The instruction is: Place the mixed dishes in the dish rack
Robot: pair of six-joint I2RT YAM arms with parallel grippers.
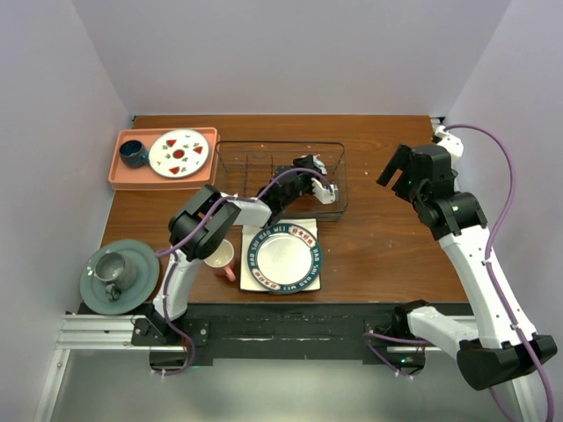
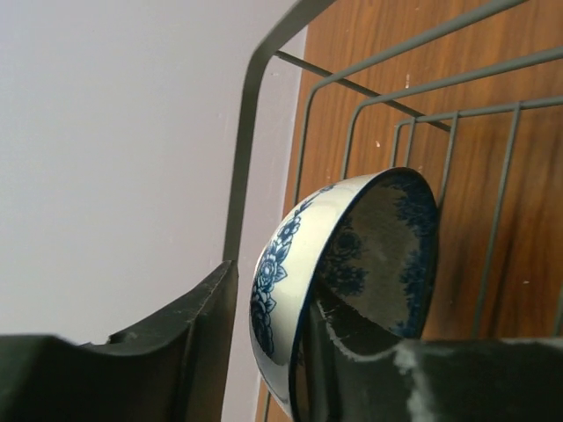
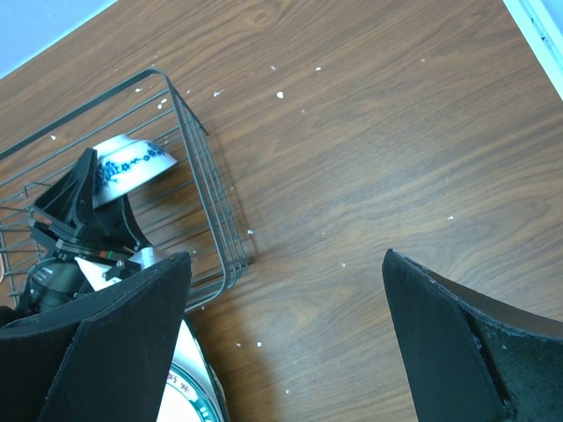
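The small blue-and-white patterned bowl [image 2: 290, 264] stands on edge inside the dish rack [image 1: 264, 145], near its right end. My left gripper [image 2: 274, 338] straddles the bowl's wall with its jaws parted. One finger is inside the bowl, and a gap shows between the other finger and the bowl's outside. From the right wrist view the bowl [image 3: 132, 163] tilts in the rack [image 3: 198, 176]. The lettered-rim plate [image 1: 283, 255] lies on the white square plate [image 1: 252, 283]. The pink mug [image 1: 224, 257] sits left of them, and the pale green plate [image 1: 132, 286] lies at the front left. My right gripper [image 1: 400, 171] hangs open and empty to the right of the rack.
A salmon-pink tray [image 1: 119, 176] at the back left holds a white plate with red marks [image 1: 178, 154] and a dark blue cup [image 1: 134, 154]. A metal cup [image 1: 113, 266] sits on the green plate. Bare wood [image 3: 369, 158] lies under my right gripper [image 3: 286, 338].
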